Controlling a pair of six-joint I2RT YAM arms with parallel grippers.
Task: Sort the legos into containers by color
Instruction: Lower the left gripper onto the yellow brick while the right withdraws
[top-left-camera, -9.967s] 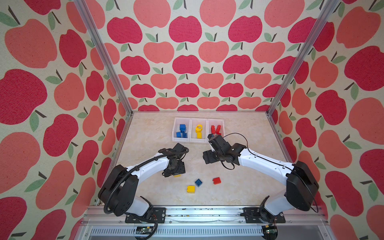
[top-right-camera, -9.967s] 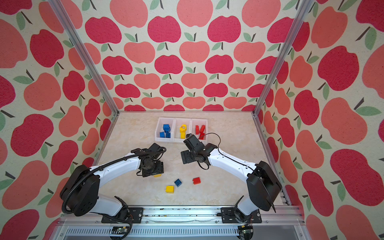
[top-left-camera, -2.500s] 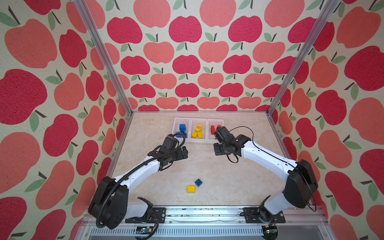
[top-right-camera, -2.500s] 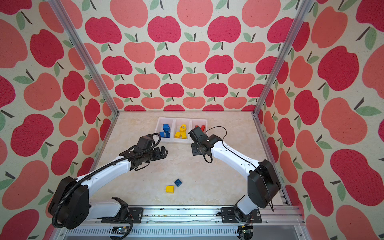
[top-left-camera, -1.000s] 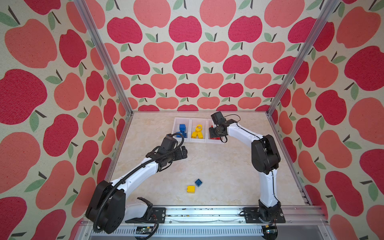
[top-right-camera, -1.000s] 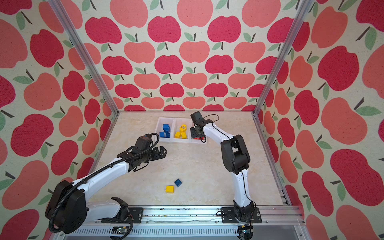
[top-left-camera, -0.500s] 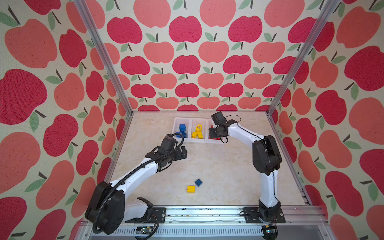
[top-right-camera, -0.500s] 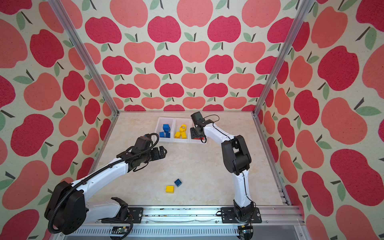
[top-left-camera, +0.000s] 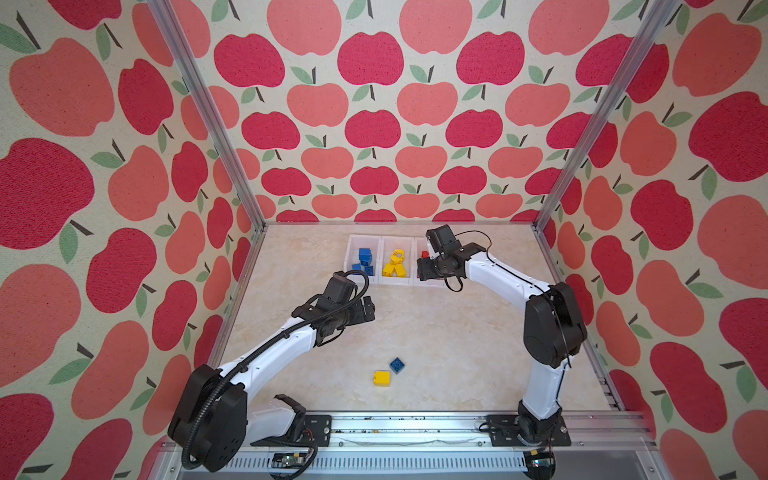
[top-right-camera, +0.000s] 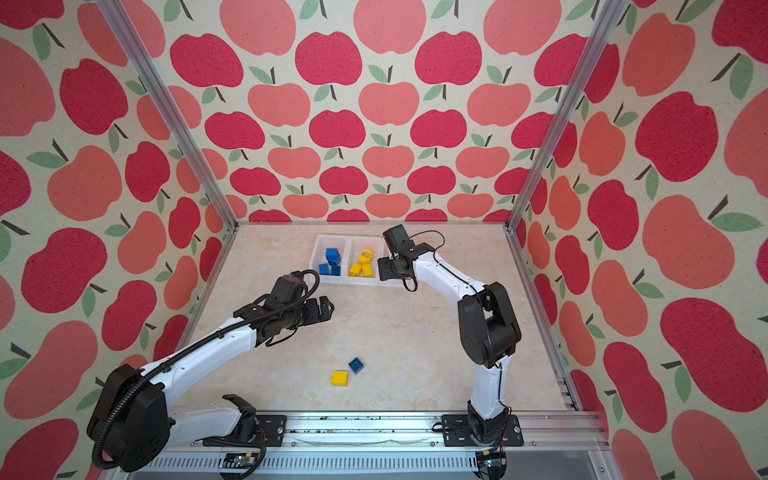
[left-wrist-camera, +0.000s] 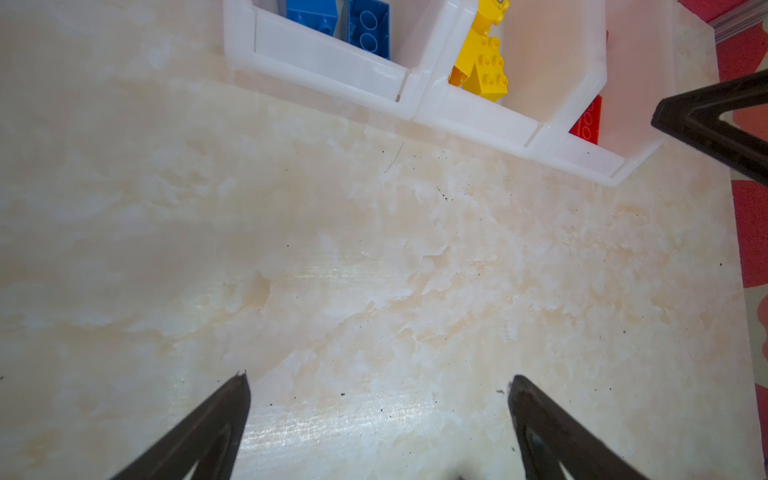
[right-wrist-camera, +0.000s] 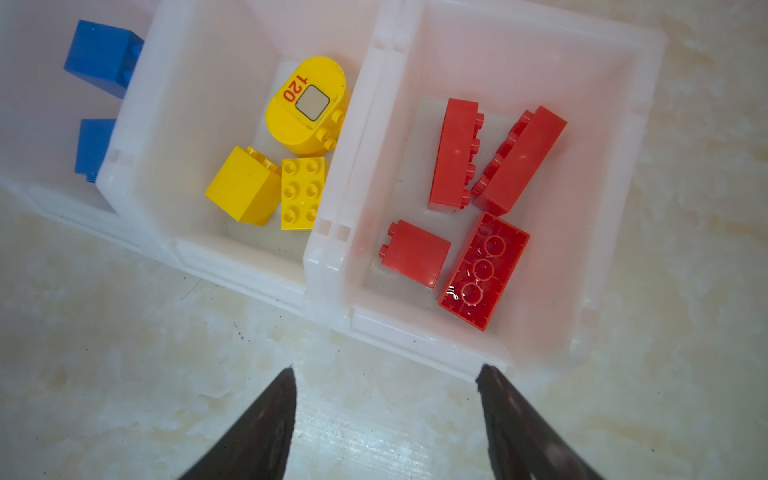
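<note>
Three joined white containers (top-left-camera: 351, 245) (right-wrist-camera: 328, 249) stand at the back of the table. The left one holds blue legos (top-left-camera: 364, 254), the middle one yellow legos (right-wrist-camera: 243, 187) with the rounded yellow piece (right-wrist-camera: 305, 106), the right one several red legos (right-wrist-camera: 484, 270). A loose blue brick (top-left-camera: 397, 365) (top-right-camera: 356, 365) and a loose yellow brick (top-left-camera: 382, 378) (top-right-camera: 339, 378) lie near the table's front. My right gripper (top-left-camera: 426, 270) (right-wrist-camera: 386, 374) hangs open and empty over the red container's front edge. My left gripper (top-left-camera: 368, 309) (left-wrist-camera: 379, 378) is wide open above bare table, short of the containers.
Apple-patterned walls and metal posts (top-left-camera: 208, 116) enclose the marble-look table on three sides. A metal rail (top-left-camera: 395, 424) with both arm bases runs along the front edge. One right finger (left-wrist-camera: 706, 120) shows in the left wrist view, beside the red container.
The right gripper's jaws have spread wider while it stays over the red container. The red brick seen on the table ten seconds ago is gone from there. The left arm has barely moved.
</note>
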